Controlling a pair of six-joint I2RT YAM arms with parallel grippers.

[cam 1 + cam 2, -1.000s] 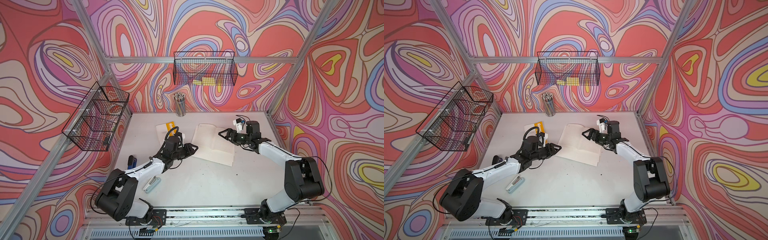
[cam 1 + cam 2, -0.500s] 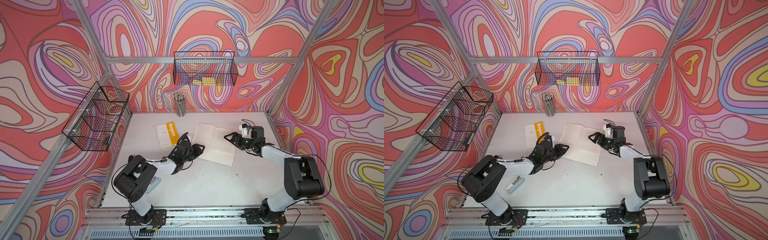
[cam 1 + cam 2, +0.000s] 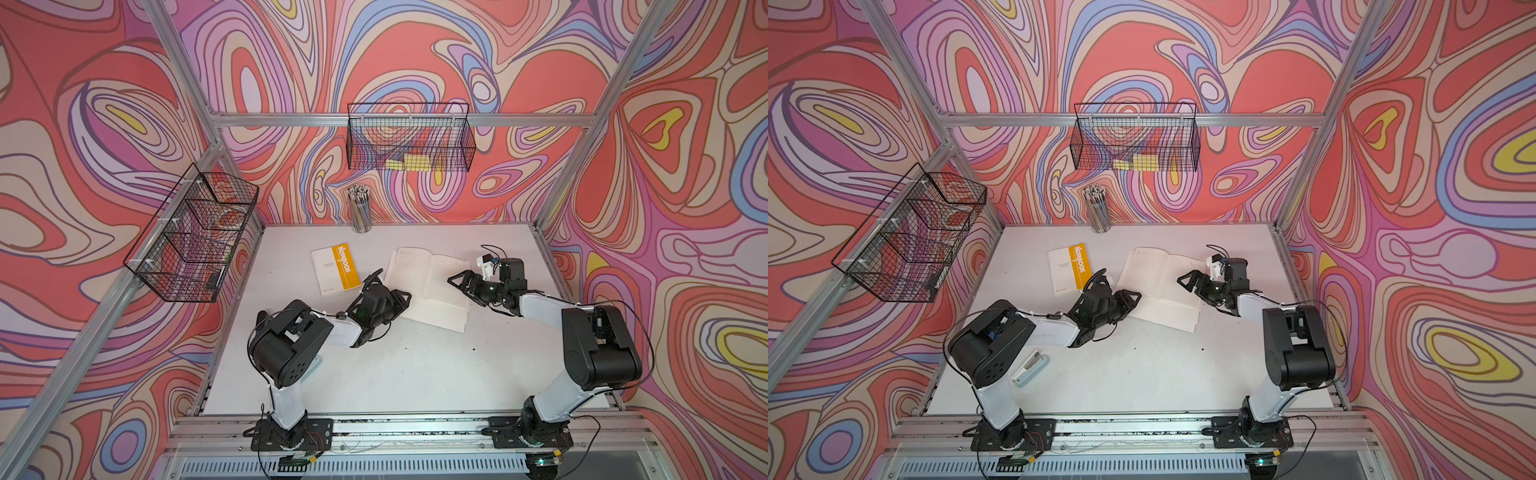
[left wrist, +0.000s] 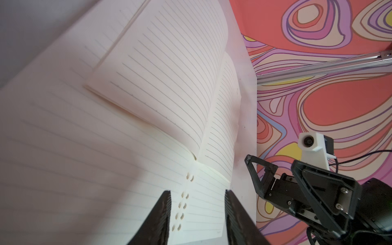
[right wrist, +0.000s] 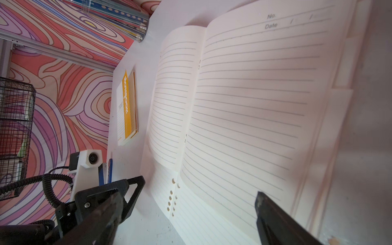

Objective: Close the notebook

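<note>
Two arms: both at the open notebook, one at each outer edge, nothing held.
where: it lies flat, lined pages up, on the table, toward the back edge and right of centre.
long axis: spine runs from the back edge toward the front edge, slightly slanted; its punched holes show in the left wrist view.
left gripper: fingers apart, empty, low at the left page's front outer corner, aimed across toward the spine.
right gripper: fingers wide apart, empty, over the right page's outer edge.
contact: we cannot tell whether any finger touches paper.
nearer arm: we call it about even; right sits further in over its page.
next move: we judge one half has to be lifted at its outer edge and swung across the spine, not along it.
neighbours: closed orange pad near the left page, apart from it; pencil cup at the back edge.
</note>
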